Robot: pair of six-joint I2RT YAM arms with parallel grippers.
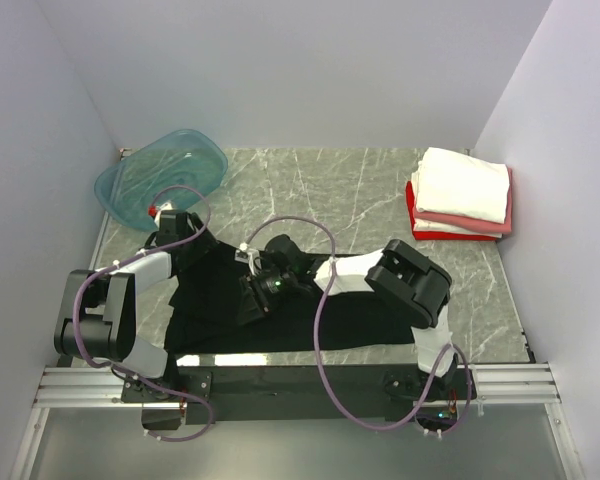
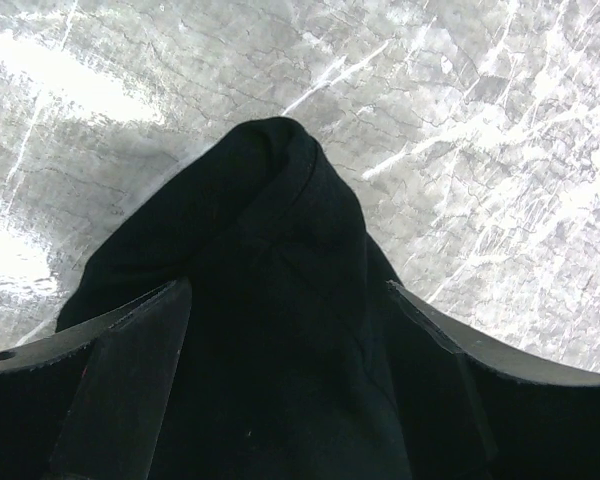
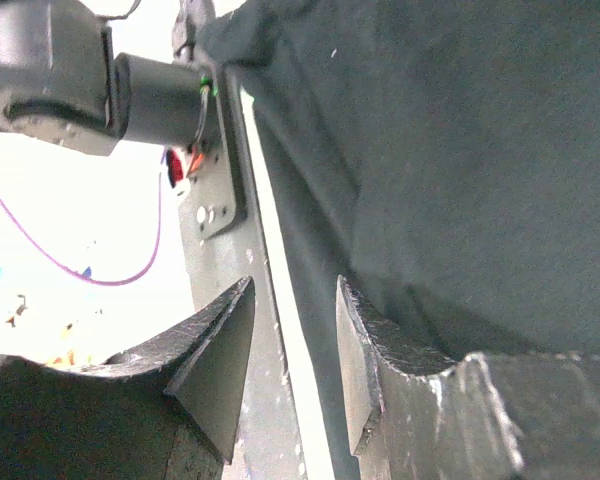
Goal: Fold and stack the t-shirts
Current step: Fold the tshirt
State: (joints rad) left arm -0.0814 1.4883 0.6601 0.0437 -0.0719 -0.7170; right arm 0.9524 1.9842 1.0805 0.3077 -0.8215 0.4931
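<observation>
A large black t-shirt lies spread across the near middle of the marble table. My left gripper is at its left edge. In the left wrist view the left gripper stands open, its fingers wide apart around a raised fold of the black cloth. My right gripper hovers over the shirt's left-middle part. In the right wrist view the right gripper is open with nothing between the jaws, and the black cloth lies just beside its right finger. Folded white, pink and red t-shirts are stacked at the back right.
A translucent teal tub sits at the back left corner. White walls close in the table on three sides. The metal rail with the arm bases runs along the near edge, right below the shirt's hem.
</observation>
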